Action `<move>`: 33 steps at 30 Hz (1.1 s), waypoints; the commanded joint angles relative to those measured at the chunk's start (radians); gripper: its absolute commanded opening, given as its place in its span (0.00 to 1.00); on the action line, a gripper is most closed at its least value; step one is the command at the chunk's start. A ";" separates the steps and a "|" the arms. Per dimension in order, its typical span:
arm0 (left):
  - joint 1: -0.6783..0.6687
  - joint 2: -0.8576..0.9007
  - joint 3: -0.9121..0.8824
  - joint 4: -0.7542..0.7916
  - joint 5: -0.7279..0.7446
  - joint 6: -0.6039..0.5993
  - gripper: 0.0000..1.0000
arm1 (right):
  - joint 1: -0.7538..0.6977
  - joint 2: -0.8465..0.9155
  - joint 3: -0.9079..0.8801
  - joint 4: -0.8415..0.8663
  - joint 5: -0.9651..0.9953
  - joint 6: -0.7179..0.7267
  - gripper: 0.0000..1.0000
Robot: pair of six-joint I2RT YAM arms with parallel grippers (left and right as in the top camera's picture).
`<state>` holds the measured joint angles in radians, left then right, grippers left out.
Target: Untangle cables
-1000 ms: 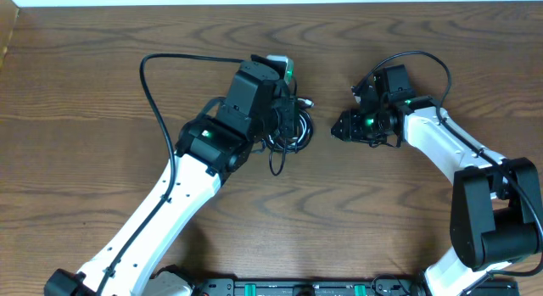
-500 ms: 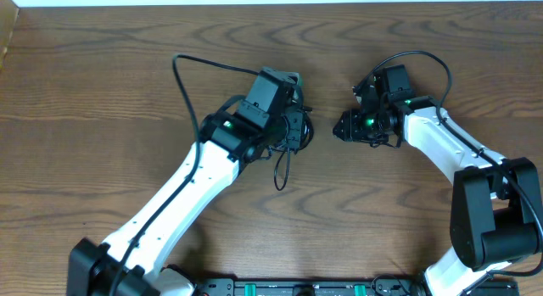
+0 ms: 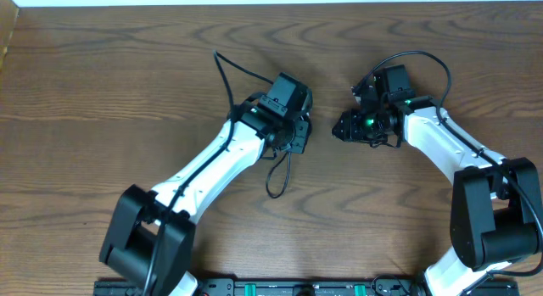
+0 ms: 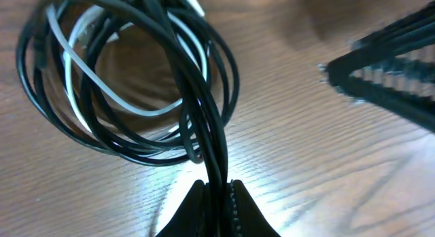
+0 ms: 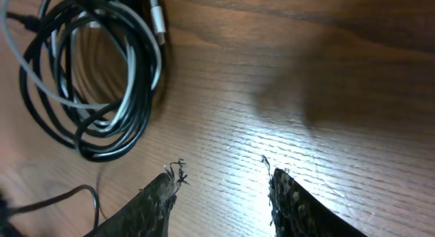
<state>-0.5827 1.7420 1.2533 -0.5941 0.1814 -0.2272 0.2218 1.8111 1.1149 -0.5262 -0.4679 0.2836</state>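
Observation:
The cables form one tangled coil of black and white cords (image 4: 129,81). In the left wrist view my left gripper (image 4: 219,186) is shut on black strands of the coil, which hangs from it just over the wood. The white cord (image 4: 102,101) loops inside the black ones. In the overhead view the left gripper (image 3: 297,133) hides most of the coil; one black loop (image 3: 278,177) trails toward the front. My right gripper (image 5: 221,176) is open and empty, to the right of the coil (image 5: 88,81). It shows in the overhead view (image 3: 339,128) close beside the left gripper.
The wooden table (image 3: 102,92) runs to a white far edge. A thick black arm wire (image 3: 227,75) arcs behind the left arm, another (image 3: 424,63) over the right arm. A black rail (image 3: 280,287) lines the front edge.
My left arm has come down, lowering the coil toward the table; its arm wire followed. The right arm has not moved.

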 commanded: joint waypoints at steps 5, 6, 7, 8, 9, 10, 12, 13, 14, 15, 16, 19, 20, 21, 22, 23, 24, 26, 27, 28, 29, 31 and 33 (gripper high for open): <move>0.048 0.029 0.013 0.001 -0.082 0.033 0.08 | 0.030 -0.014 -0.003 0.018 -0.104 -0.035 0.41; 0.060 0.029 0.013 0.001 -0.081 0.033 0.08 | 0.035 -0.014 -0.003 0.022 -0.104 -0.035 0.40; 0.075 0.029 0.013 0.000 -0.078 0.034 0.08 | 0.042 -0.014 -0.003 0.027 -0.104 -0.035 0.40; 0.090 0.029 0.013 -0.003 -0.070 0.040 0.08 | 0.049 -0.014 -0.003 0.032 -0.104 -0.035 0.40; 0.105 0.029 0.013 -0.004 -0.052 0.055 0.08 | 0.056 -0.014 -0.003 0.038 -0.104 -0.035 0.40; 0.118 0.029 0.013 -0.004 -0.031 0.069 0.08 | 0.064 -0.013 -0.003 0.045 -0.103 -0.035 0.41; 0.150 0.035 0.013 -0.004 -0.003 0.090 0.08 | 0.087 -0.013 -0.003 0.068 -0.102 -0.035 0.42; 0.159 0.038 0.013 -0.004 -0.003 0.097 0.08 | 0.094 -0.013 -0.003 0.073 -0.100 -0.034 0.43; 0.167 0.045 0.013 -0.003 -0.003 0.101 0.08 | 0.101 -0.013 -0.003 0.078 -0.099 -0.034 0.43; 0.172 0.051 0.013 -0.004 -0.003 0.104 0.08 | 0.106 -0.013 -0.003 0.081 -0.099 -0.034 0.43; 0.178 0.060 0.012 -0.004 -0.003 0.104 0.08 | 0.112 -0.012 -0.003 0.083 -0.099 -0.034 0.43; 0.187 0.092 0.011 -0.008 -0.010 0.104 0.16 | 0.126 -0.010 -0.003 0.089 -0.097 -0.034 0.44; 0.191 0.110 0.011 -0.021 -0.043 0.104 0.30 | 0.133 -0.010 -0.003 0.089 -0.079 -0.034 0.44; 0.193 0.112 0.011 -0.032 -0.066 0.103 0.43 | 0.134 -0.010 -0.003 0.089 -0.068 -0.034 0.45; 0.195 0.112 0.011 -0.042 -0.093 0.103 0.62 | 0.134 -0.010 -0.003 0.088 -0.058 -0.034 0.45; 0.197 0.108 0.015 -0.053 -0.114 0.103 0.78 | 0.134 -0.010 -0.003 0.087 -0.053 -0.034 0.45; 0.200 0.103 0.023 -0.070 -0.132 0.103 0.82 | 0.134 -0.010 -0.003 0.088 -0.050 -0.034 0.45; 0.201 0.088 0.045 -0.101 -0.138 0.103 0.82 | 0.133 -0.010 -0.003 0.087 -0.032 -0.034 0.45; 0.201 0.077 0.060 -0.117 -0.138 0.103 0.82 | 0.132 -0.010 -0.003 0.086 -0.018 -0.032 0.45; 0.201 0.065 0.074 -0.131 -0.138 0.103 0.82 | 0.132 -0.010 -0.003 0.082 0.002 -0.019 0.45; 0.200 0.053 0.089 -0.142 -0.138 0.103 0.82 | 0.130 -0.010 -0.003 0.076 0.023 -0.005 0.45; 0.200 0.031 0.120 -0.161 -0.139 0.103 0.82 | 0.125 -0.010 -0.003 0.069 0.044 0.008 0.46; 0.200 0.003 0.148 -0.167 -0.142 0.100 0.82 | 0.118 -0.010 -0.003 0.066 0.043 0.008 0.47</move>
<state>-0.3870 1.8248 1.3293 -0.7547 0.0673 -0.1299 0.3496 1.8111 1.1149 -0.4545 -0.4664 0.2771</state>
